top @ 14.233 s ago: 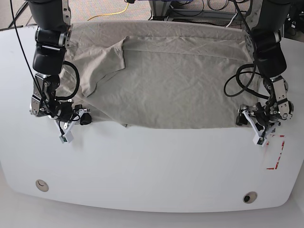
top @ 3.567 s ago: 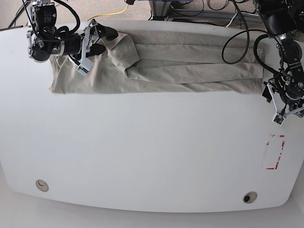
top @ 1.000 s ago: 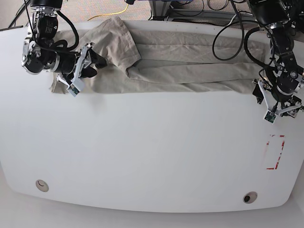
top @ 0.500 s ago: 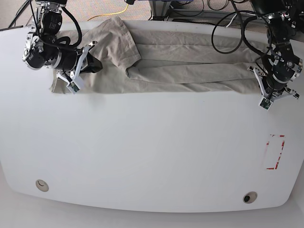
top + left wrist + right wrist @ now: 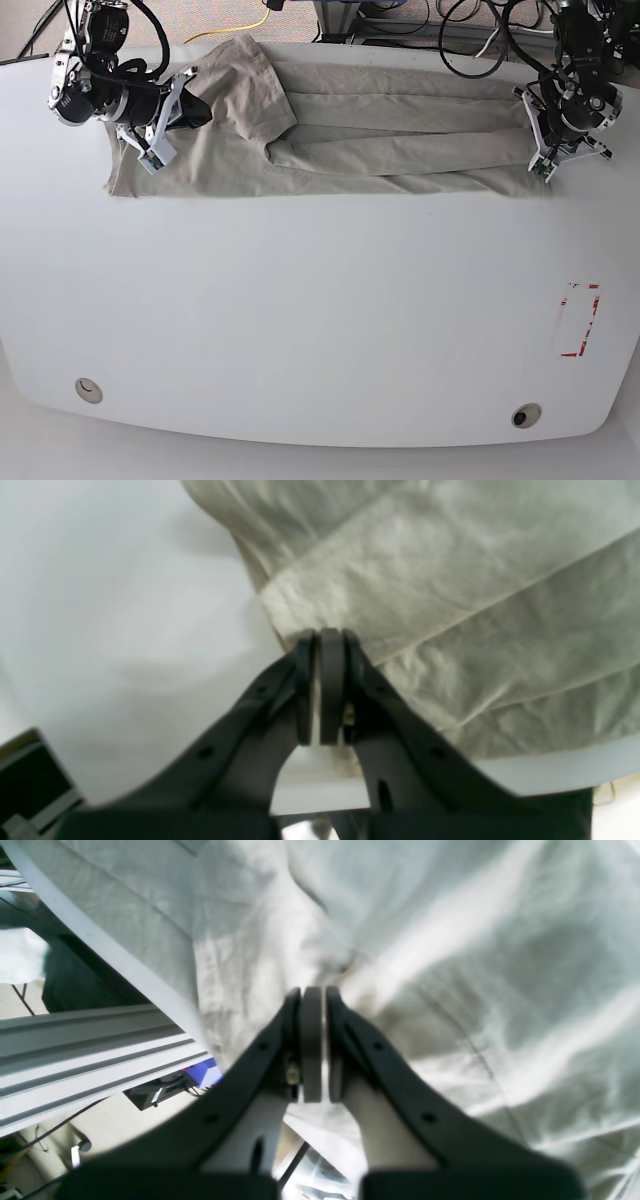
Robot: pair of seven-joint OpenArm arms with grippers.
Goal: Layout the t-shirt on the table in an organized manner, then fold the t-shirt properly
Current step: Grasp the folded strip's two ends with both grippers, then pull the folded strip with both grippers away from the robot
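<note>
The khaki-grey t-shirt (image 5: 400, 150) lies as a long folded band along the far edge of the white table (image 5: 320, 300), with one sleeve flapped over at its left end. My left gripper (image 5: 537, 150) is at the band's right end. In the left wrist view its jaws (image 5: 322, 635) are shut, with the shirt's hem corner (image 5: 400, 595) meeting the tips. My right gripper (image 5: 197, 112) is at the left end beside the sleeve. In the right wrist view it (image 5: 314, 990) is shut too, with creases of cloth (image 5: 450, 940) running into the tips.
A red-outlined rectangle mark (image 5: 578, 320) sits near the table's right edge. Two small round holes (image 5: 88, 390) (image 5: 525, 415) lie along the front. Cables and a metal frame (image 5: 75, 1040) stand behind the far table edge.
The left gripper has gone from open to shut. The left arm has moved toward the far edge onto the shirt's right end. The right arm has moved well up toward the sleeve.
</note>
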